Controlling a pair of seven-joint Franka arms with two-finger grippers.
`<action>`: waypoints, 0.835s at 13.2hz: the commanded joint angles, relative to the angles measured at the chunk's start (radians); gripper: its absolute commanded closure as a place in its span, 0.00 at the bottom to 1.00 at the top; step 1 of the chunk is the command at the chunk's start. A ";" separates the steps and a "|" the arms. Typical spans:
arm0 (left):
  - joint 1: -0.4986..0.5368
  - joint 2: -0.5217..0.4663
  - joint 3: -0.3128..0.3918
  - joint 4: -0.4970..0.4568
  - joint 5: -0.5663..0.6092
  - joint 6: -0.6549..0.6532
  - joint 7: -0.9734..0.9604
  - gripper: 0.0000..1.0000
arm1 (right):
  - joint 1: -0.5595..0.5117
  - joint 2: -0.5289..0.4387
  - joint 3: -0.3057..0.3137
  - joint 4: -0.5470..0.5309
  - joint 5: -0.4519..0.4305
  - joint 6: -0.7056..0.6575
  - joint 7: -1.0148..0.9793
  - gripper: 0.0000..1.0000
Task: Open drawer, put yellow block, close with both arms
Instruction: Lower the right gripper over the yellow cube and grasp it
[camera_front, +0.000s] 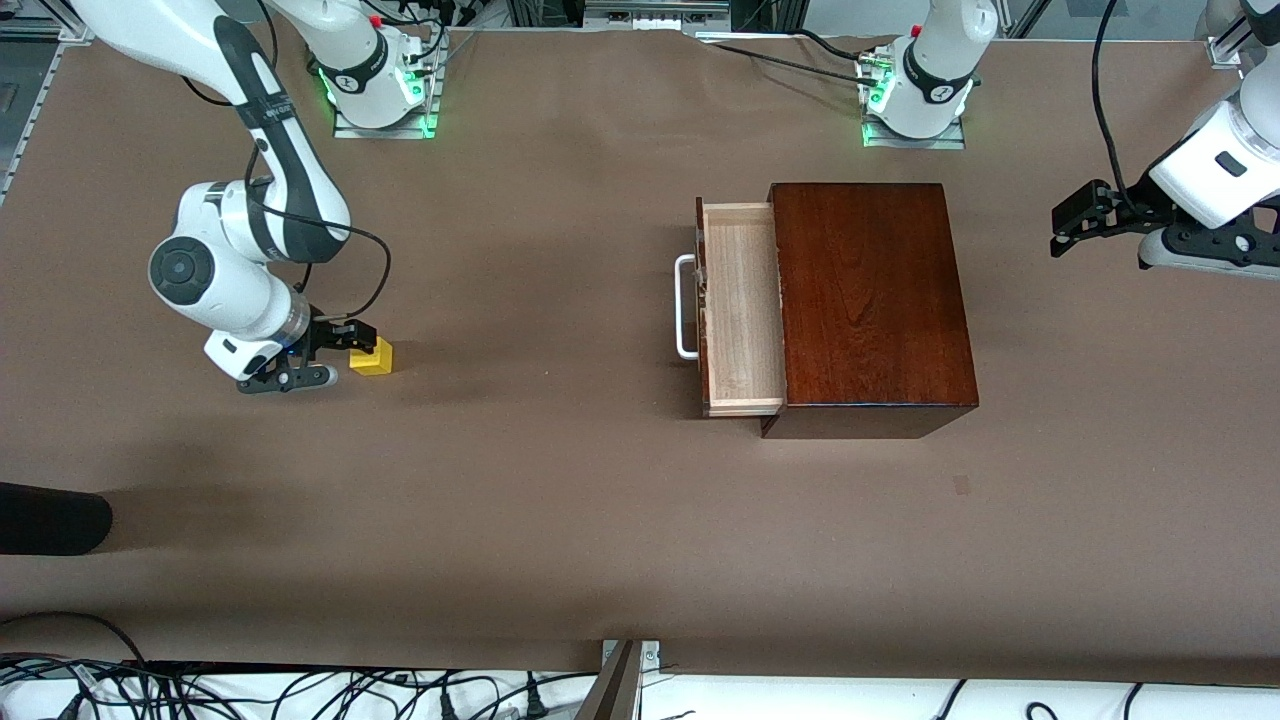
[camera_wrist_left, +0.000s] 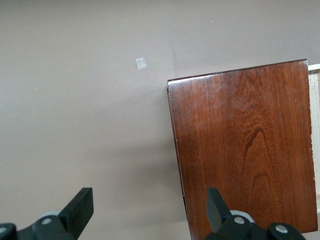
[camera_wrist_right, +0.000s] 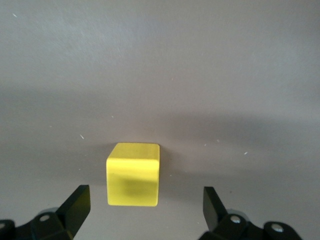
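Note:
The yellow block (camera_front: 372, 356) (camera_wrist_right: 133, 175) sits on the brown table toward the right arm's end. My right gripper (camera_front: 335, 356) (camera_wrist_right: 145, 201) is above and just short of it and open; the block is not yet between the fingertips. The drawer (camera_front: 742, 310) stands pulled out of the dark wooden box (camera_front: 870, 300) (camera_wrist_left: 245, 150), its pale tray empty and its white handle (camera_front: 685, 305) facing the right arm's end. A strip of the drawer (camera_wrist_left: 315, 125) shows in the left wrist view. My left gripper (camera_front: 1075, 215) (camera_wrist_left: 149, 202) waits open in the air beside the box, at the left arm's end.
A dark rounded object (camera_front: 50, 518) pokes in near the table's front edge at the right arm's end. Cables (camera_front: 300, 690) run along that front edge. A small pale patch (camera_wrist_left: 141, 63) marks the table near the box.

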 joint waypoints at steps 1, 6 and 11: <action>-0.001 0.022 -0.001 0.044 -0.009 -0.028 0.027 0.00 | 0.004 -0.002 0.017 -0.034 0.009 0.043 0.021 0.00; -0.004 0.033 -0.001 0.056 -0.010 -0.028 0.025 0.00 | 0.008 0.050 0.020 -0.061 0.009 0.147 0.021 0.00; -0.009 0.033 -0.001 0.058 -0.009 -0.031 0.022 0.00 | 0.008 0.079 0.020 -0.060 0.009 0.161 0.021 0.31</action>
